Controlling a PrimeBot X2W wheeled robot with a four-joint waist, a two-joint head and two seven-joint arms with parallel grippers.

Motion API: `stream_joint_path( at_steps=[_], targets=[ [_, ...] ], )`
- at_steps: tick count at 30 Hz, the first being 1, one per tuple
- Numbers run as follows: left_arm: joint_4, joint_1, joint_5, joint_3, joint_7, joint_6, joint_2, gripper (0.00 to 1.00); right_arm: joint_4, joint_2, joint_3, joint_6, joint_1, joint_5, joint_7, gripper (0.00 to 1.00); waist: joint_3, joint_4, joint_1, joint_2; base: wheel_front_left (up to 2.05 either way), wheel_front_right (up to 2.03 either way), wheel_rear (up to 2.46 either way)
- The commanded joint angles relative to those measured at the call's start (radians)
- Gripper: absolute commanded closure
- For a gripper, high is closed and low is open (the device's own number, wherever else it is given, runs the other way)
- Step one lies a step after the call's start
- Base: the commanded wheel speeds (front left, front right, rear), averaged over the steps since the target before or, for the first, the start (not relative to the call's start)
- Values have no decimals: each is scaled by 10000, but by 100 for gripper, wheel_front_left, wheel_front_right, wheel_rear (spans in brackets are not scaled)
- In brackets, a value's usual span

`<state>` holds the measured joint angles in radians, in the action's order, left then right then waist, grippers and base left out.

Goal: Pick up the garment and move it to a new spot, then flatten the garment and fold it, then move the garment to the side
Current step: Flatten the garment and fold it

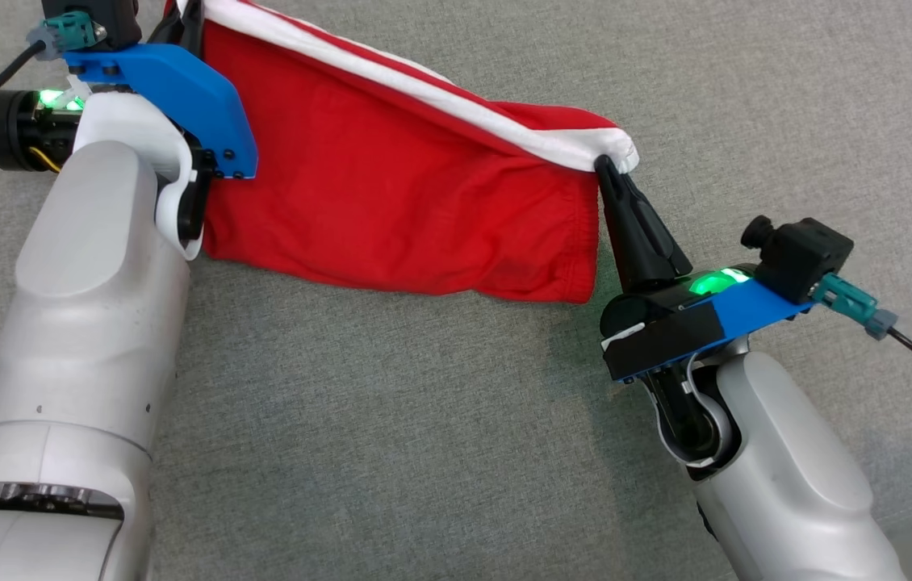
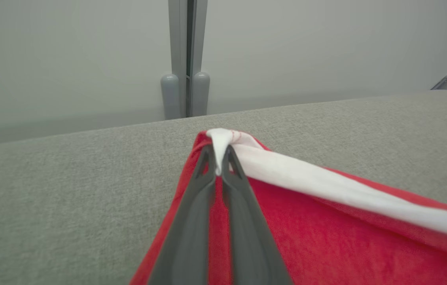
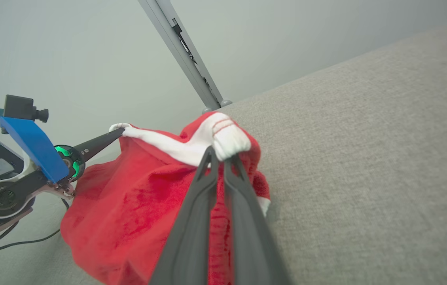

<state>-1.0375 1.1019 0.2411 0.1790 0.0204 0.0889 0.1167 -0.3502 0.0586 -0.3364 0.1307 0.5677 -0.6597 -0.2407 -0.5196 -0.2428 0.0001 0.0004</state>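
Head view's upper middle holds the red garment [image 1: 391, 194], a white band [image 1: 424, 81] along its top edge, stretched between both arms over the grey table [image 1: 424, 420]. At the left wrist view's centre, the left gripper [image 2: 218, 160] has its fingers pinched on one band corner. The right gripper [image 1: 608, 165] clamps the opposite corner, right of centre.

Garment [image 1: 391, 194] L edge hidden behind L arm [image 1: 101, 266].
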Motion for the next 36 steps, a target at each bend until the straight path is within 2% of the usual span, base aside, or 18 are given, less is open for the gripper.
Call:
stream_joint_path(
  at_steps=[1, 2, 3, 7, 11, 15, 20, 26, 31, 36],
  targets=[
    [-214, 327, 46, 76, 243, 90, -15, 29, -146, -8, -98, 4, 223, 75, -124, 57, 5, -25, -1, -4, 0, 0, 0],
    [-214, 327, 46, 76, 243, 90, -15, 29, -146, -8, -98, 4, 223, 75, -124, 57, 5, -25, -1, -4, 0, 0, 0],
    [-383, 371, 91, 98, 359, 140, -42, 0, -237, 64, -116, 2, 250, 221, -161, 0, 14, -20, -1, -4, 0, 0, 0],
    [-805, 290, 105, 275, 960, 257, -114, 0, -260, 259, 17, 4, -45, 664, -253, 0, 128, 112, -1, -4, 0, 0, 0],
    [-901, -95, 78, 426, 1884, 285, -131, 0, 599, 530, 702, 2, -617, 1683, -252, 0, 331, 342, -1, -4, 0, 0, 0],
    [-334, -697, 58, 337, 2397, -10, -109, 0, 1709, 576, 1532, 2, -1354, 2733, -255, 0, 624, 604, -1, -4, 0, 0, 0],
    [2319, -2380, -78, -137, 2448, -667, -21, 0, 2518, 551, 2486, 4, -2171, 3739, -254, 0, 1082, 991, -1, -4, 0, 0, 0],
    [5589, -4943, -420, -607, 2454, -1296, 60, 0, 2782, 637, 2964, 2, -2843, 4213, -255, 0, 1635, 1407, -1, -4, 0, 0, 0],
    [7255, -6601, -706, -661, 2456, -1676, 97, 0, 2757, 662, 3175, 2, -3250, 4297, -172, 0, 1959, 1681, -1, -4, 0, 0, 0],
    [8057, -7948, -652, -591, 2399, -1624, 255, 0, 2694, 607, 3298, 2, -3609, 4300, 20, 0, 2321, 1776, -1, -4, 0, 0, 0]
  ],
)
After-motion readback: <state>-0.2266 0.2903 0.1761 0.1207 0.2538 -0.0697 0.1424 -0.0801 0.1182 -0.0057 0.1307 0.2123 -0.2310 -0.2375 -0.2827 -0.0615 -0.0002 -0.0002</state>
